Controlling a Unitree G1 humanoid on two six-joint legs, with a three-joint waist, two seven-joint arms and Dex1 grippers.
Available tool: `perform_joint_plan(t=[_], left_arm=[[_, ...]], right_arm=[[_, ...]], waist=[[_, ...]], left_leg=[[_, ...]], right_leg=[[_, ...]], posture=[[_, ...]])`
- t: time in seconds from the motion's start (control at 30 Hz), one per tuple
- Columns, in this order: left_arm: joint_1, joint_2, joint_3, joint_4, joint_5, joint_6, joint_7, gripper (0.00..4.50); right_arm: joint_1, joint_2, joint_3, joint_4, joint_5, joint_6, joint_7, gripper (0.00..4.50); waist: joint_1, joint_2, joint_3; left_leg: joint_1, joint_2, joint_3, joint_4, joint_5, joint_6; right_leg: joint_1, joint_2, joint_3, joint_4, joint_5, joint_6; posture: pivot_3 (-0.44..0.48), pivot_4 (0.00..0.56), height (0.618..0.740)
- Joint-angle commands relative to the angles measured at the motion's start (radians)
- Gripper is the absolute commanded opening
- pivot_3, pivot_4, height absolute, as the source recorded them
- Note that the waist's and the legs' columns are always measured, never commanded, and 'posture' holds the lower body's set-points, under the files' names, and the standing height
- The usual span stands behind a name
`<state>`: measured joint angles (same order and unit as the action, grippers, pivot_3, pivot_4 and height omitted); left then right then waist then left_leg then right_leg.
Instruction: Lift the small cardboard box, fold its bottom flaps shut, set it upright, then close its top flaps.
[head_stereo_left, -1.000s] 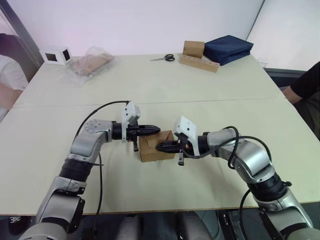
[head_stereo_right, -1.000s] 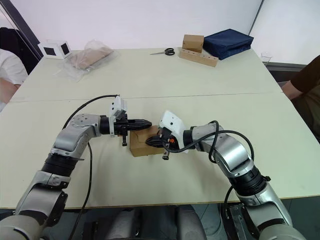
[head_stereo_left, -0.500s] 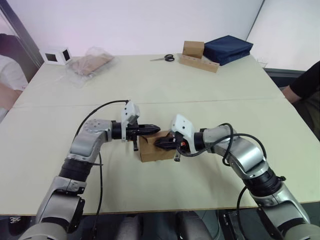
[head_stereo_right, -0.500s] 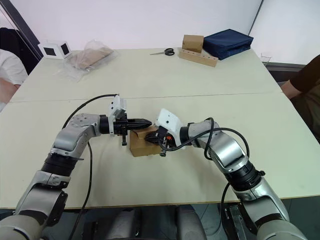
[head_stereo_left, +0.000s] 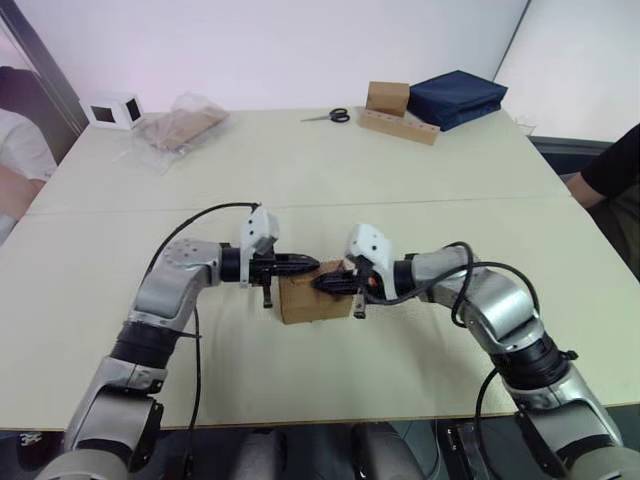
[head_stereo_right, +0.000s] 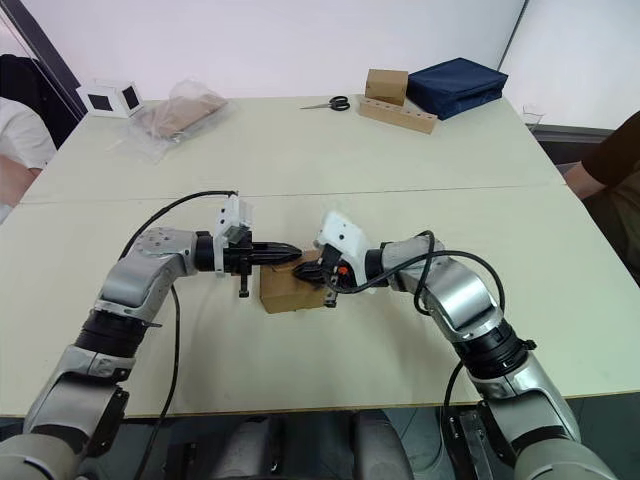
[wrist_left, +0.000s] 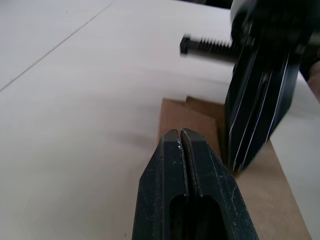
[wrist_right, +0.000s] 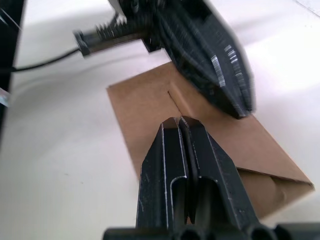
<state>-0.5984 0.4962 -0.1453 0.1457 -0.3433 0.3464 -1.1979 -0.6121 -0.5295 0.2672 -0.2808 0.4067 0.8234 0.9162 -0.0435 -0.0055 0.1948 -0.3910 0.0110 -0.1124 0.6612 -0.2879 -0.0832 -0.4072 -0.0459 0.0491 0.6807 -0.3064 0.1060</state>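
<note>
The small cardboard box (head_stereo_left: 305, 302) stands on the table (head_stereo_left: 320, 190) in the middle, between my two arms. Its top flaps (wrist_right: 145, 107) are folded over but not yet flat, with a seam across them. The bottom flaps are hidden under the box. My left gripper (head_stereo_left: 313, 264) is shut, and its tip rests over the box's top far edge, seen up close as left gripper (wrist_left: 180, 133). My right gripper (head_stereo_left: 319, 284) is also shut and points at the left one across the box top, tip low over the flaps, shown as right gripper (wrist_right: 179, 120). Nothing is held by either.
At the table's far side are a white cube box (head_stereo_left: 113, 108), a plastic bag (head_stereo_left: 182, 124), scissors (head_stereo_left: 328, 116), a brown box (head_stereo_left: 387, 96) on a wooden block (head_stereo_left: 398, 126) and a navy bag (head_stereo_left: 456, 97). People sit at the left (head_stereo_left: 14, 165) and right (head_stereo_left: 613, 165) edges.
My right gripper has slid a little across the box's top, closer to the left gripper's tip. The left gripper and the box have hardly moved.
</note>
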Motion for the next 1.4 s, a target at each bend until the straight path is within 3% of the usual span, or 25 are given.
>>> perform_joint_plan(t=[0.03, 0.2, 0.43, 0.8, 1.13, 1.4], left_arm=[[0.016, 0.011, -0.018, -0.039, 0.013, -0.014, -0.010, 0.03], [0.037, 0.016, -0.028, -0.060, 0.017, -0.016, -0.013, 0.03], [0.061, 0.054, -0.009, -0.121, -0.002, 0.016, -0.006, 0.03], [0.148, 0.134, 0.029, -0.199, -0.016, 0.041, 0.024, 0.03], [0.099, 0.131, 0.168, -0.357, -0.209, 0.216, 0.111, 0.03], [0.210, 0.241, 0.330, -0.509, -0.337, 0.362, 0.182, 0.03]], right_arm=[[-0.051, 0.028, -0.088, -0.029, 0.068, 0.025, -0.022, 0.00], [-0.059, 0.044, -0.076, 0.013, 0.046, 0.021, -0.055, 0.00], [0.009, 0.011, 0.073, 0.069, -0.067, -0.052, -0.031, 0.00], [0.012, -0.006, 0.087, 0.101, -0.118, -0.107, -0.008, 0.00], [-0.058, 0.000, -0.096, -0.002, 0.041, 0.001, -0.011, 0.00], [-0.027, -0.148, -0.217, -0.139, 0.140, 0.082, 0.028, 0.00]], waist=[[0.000, 0.000, 0.000], [0.000, 0.000, 0.000], [-0.001, 0.000, 0.000], [-0.001, 0.001, -0.001], [0.000, 0.000, 0.000], [0.000, 0.000, 0.000]], left_leg=[[0.000, 0.000, 0.000, 0.000, 0.000, 0.000], [0.000, 0.000, 0.000, 0.000, 0.000, 0.000], [0.000, 0.000, 0.001, 0.000, 0.000, 0.000], [0.001, 0.000, 0.000, 0.000, 0.000, 0.000], [0.000, 0.000, 0.000, 0.000, 0.000, 0.000], [0.000, 0.000, 0.000, -0.001, 0.000, 0.000]], right_leg=[[0.000, 0.000, 0.000, 0.000, 0.000, 0.000], [0.000, 0.000, 0.000, 0.000, 0.000, 0.000], [0.000, 0.000, 0.000, 0.000, 0.000, 0.000], [0.001, 0.000, 0.000, 0.000, 0.000, 0.000], [0.000, 0.000, 0.000, 0.000, 0.000, 0.000], [0.000, 0.000, 0.000, 0.000, 0.000, 0.000]], posture=[[0.000, 0.150, 0.740], [0.000, 0.150, 0.740], [0.000, 0.150, 0.740], [0.000, 0.150, 0.740], [0.000, 0.150, 0.740], [0.000, 0.150, 0.740]])
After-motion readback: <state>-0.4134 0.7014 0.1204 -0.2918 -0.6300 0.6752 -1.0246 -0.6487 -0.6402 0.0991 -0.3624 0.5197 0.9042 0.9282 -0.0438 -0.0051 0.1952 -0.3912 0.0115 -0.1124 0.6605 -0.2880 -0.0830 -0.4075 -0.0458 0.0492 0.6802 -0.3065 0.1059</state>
